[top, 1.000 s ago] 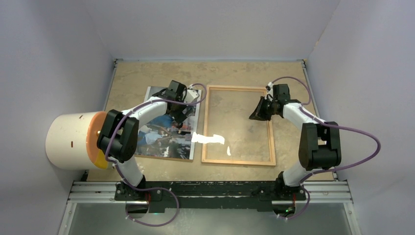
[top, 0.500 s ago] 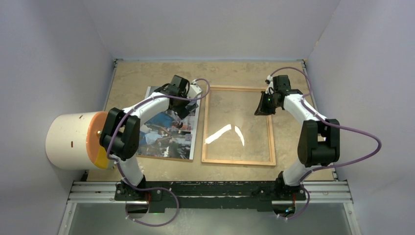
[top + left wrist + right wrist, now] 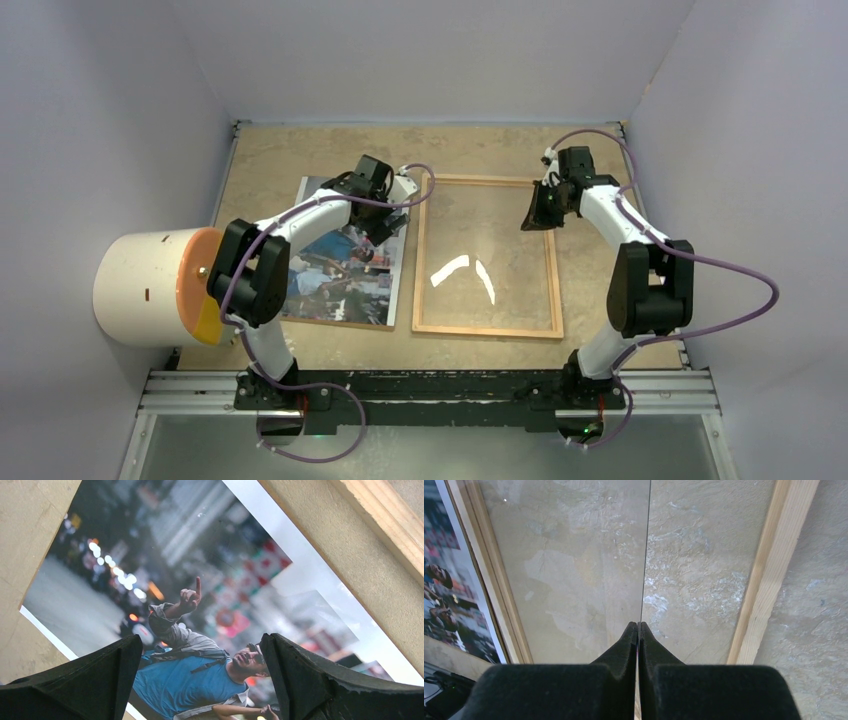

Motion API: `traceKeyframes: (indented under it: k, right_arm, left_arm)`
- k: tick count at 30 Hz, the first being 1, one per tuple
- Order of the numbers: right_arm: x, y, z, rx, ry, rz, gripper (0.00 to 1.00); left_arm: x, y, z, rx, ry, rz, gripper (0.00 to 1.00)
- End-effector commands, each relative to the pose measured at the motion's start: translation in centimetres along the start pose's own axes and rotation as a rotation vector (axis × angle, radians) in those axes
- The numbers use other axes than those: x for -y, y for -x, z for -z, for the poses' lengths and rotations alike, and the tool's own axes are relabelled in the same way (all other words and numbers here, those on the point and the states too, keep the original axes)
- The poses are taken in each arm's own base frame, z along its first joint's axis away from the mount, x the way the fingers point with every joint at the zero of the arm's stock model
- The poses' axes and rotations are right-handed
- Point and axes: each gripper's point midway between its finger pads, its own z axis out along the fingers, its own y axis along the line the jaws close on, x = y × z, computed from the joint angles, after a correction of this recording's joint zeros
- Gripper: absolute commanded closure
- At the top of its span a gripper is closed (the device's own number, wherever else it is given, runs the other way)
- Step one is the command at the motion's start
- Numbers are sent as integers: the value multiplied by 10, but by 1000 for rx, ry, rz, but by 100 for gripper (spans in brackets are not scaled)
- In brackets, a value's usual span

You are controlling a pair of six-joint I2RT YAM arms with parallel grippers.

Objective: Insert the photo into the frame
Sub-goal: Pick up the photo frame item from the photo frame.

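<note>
While a white drum (image 3: 150, 288) lies at the left edge, the photo (image 3: 335, 280), a glossy street scene with a man in blue pointing, lies face up just left of the frame (image 3: 486, 330). The left gripper (image 3: 200, 641) hangs spread wide and empty over the photo's far right corner; the right gripper (image 3: 638, 626) is clenched on the edge of a clear sheet, over the frame's far right part.

Photo (image 3: 335, 275) lies flat on the tabletop (image 3: 300, 150), toward its left edge. Frame (image 3: 487, 330) lies flat just right of it, long sides parallel, toward the right edge.
</note>
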Motion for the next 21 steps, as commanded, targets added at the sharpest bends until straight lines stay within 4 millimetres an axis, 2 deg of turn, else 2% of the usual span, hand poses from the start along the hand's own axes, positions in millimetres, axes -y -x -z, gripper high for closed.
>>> traceKeyframes:
  k: [1, 6, 11, 18, 20, 21]
  right_arm:
    - [-9, -1, 8, -9, 33, 20, 100]
    - [-8, 0, 13, -9, 19, 35, 100]
    - [-12, -1, 18, -6, 40, 36, 100]
    - [-48, 4, 41, 62, 244, -10, 100]
    - [-49, 4, 46, 96, 257, -47, 100]
    - [-46, 3, 51, 124, 240, -72, 100]
  left_arm:
    - [-4, 13, 3, 24, 13, 4, 0]
    - [-2, 13, 2, 23, 10, -2, 0]
    - [8, 26, 3, 58, -32, 11, 0]
    - [47, 55, 1, 130, -193, 65, 0]
    - [57, 60, -3, 140, -218, 80, 1]
    - [69, 67, -5, 151, -274, 111, 3]
